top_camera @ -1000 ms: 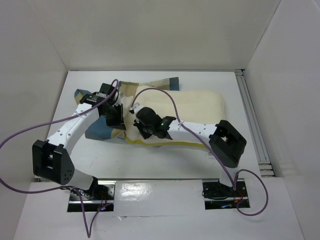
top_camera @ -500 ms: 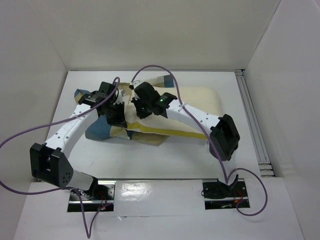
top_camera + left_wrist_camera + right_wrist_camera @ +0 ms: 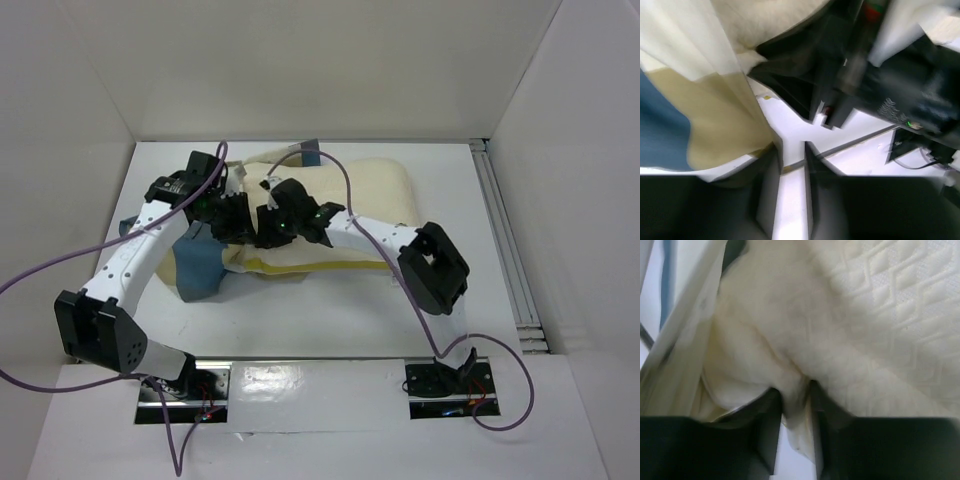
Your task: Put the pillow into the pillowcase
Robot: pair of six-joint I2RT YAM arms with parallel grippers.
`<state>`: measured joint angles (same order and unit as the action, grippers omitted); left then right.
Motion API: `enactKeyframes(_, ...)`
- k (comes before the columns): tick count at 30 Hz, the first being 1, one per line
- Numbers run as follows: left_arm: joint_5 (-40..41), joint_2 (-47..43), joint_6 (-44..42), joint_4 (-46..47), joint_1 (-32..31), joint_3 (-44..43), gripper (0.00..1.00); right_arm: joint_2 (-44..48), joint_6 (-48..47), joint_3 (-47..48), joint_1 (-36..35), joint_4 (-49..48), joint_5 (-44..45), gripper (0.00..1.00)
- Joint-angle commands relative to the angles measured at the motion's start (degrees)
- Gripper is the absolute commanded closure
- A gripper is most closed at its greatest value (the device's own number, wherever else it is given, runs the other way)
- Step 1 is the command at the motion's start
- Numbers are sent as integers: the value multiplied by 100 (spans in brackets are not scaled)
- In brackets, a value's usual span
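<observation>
Pillow (image 3: 865, 315) soft, floppy; R gripper (image 3: 796, 390) opening on its left-edge fold. L gripper (image 3: 790, 147) by pillowcase (image 3: 715, 115) hem, possibly gripping, can't tell.

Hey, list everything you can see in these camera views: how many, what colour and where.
pillow: one, cream-white with a yellow edge band, middle to right of the table.
pillowcase: one, blue, tan and cream checks, bunched at the pillow's left end.
table: one, white, under everything.
rail: one, grey metal, along the table's right edge.
cables: two, purple, one per arm.
base plates: two, shiny metal, near edge.
left arm, right arm: white and black, meeting at the pillow's left end.
left gripper: black, beside pillowcase cloth; grip unclear.
right gripper: black, partly open on cream pillow fabric.
</observation>
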<state>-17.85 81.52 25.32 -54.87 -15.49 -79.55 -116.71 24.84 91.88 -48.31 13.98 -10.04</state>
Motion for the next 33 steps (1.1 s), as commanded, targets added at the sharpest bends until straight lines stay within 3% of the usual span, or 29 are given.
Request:
enactKeyframes(1,-379,5,254,-155,71,18,57,909,442,-693,182,-1089,134,60)
enactKeyframes(3,-150,-48,254,-155,134,-69,36,1306,565,-1108,287,-1090,186,37)
enactKeyframes(5,184,-48,193,-155,299,-296,24,1858,566,-1634,436,-1021,187,32)
enactKeyframes(9,931,276,350,-226,581,-912,30,2511,329,-1919,971,39,616,28)
enactKeyframes(13,1800,1154,649,-164,783,-1746,30,2635,-49,-1454,1719,946,1074,16)
enactKeyframes(21,2400,3422,650,-208,784,-4030,30,1916,-471,-873,3231,1441,1215,7)
enactKeyframes(24,2777,4125,650,-375,722,-4498,30,1669,-471,-812,3705,1441,1075,6)
enactKeyframes(27,2831,4600,720,-375,722,-4850,36,1309,-524,-812,3961,1362,1014,6)
enactKeyframes(29,2831,4724,720,-375,722,-4956,48,1080,-524,-960,3961,1292,900,6)
enactKeyframes(31,2770,4777,720,-288,722,-5035,64,957,-524,-1101,3961,1099,680,7)
enactKeyframes(32,2682,4777,668,-226,722,-5035,72,904,-524,-1258,3961,1037,375,13)
enactKeyframes(33,2585,4777,589,-174,722,-5088,91,852,-524,-1347,3961,889,171,18)
